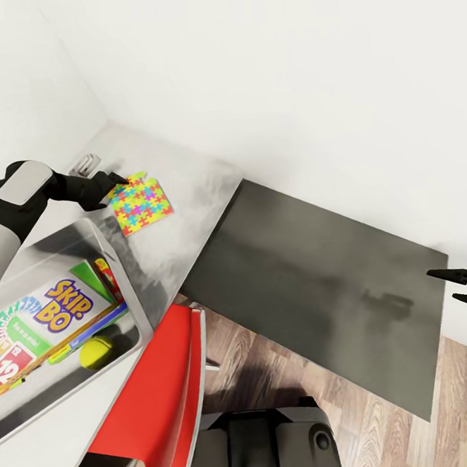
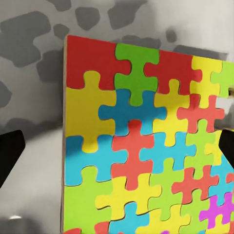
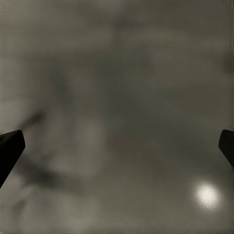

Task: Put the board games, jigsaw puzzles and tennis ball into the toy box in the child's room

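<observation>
Left claw [image 1: 113, 184] spread wide over the flat jigsaw puzzle [image 1: 141, 204] on the pale surface [image 1: 188, 195]; so thin, fingers may just slide off its edge.

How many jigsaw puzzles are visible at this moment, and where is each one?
1. The jigsaw puzzle lies flat on the pale table, outside the toy box, with the open left end effector at its edge. Another may be hidden under the games in the box.

A lower dark grey desk [image 1: 323, 282] is standing against the white wall [image 1: 282, 66], adjoining the paler top. A red chair [image 1: 158, 382] is sitting tucked below on the wood-plank floor [image 1: 392, 425]. A small grey object [image 1: 86, 162], possibly a clip, is lying near the corner.
</observation>
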Robot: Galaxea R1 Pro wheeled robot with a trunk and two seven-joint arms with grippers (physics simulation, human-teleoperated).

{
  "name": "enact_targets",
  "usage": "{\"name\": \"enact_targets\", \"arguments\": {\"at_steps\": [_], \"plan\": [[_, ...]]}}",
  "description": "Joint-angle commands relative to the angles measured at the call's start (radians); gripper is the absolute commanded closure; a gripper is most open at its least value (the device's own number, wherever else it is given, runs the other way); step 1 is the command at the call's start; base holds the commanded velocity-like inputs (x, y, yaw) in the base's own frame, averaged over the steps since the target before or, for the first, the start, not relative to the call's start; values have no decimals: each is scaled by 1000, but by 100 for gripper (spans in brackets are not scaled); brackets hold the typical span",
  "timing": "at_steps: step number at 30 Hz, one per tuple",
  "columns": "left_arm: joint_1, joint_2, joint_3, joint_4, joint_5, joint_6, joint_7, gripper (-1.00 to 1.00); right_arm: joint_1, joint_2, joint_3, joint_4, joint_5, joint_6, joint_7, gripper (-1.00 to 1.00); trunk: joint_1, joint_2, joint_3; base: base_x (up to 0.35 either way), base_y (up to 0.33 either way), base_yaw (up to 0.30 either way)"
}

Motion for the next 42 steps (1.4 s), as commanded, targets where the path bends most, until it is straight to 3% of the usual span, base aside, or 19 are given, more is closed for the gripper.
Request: {"name": "enact_targets", "arguments": {"at_steps": [1,19,42], "plan": [[13,0,-4,-2,30,-1,7,-100,-1,0,0,-1,-9,3,-11,-100,11,-1,-1,0,0,-87],[13,0,-3,-2,32,0,6,-100,0,0,1,-1,-9,3,-12,-100,11,-1,-1,0,0,-189],[1,0,-2,-4,41,14,18,-100,0,1,4,-1,-9,3,-12,-100,11,-1,-1,0,0,-23]]}}
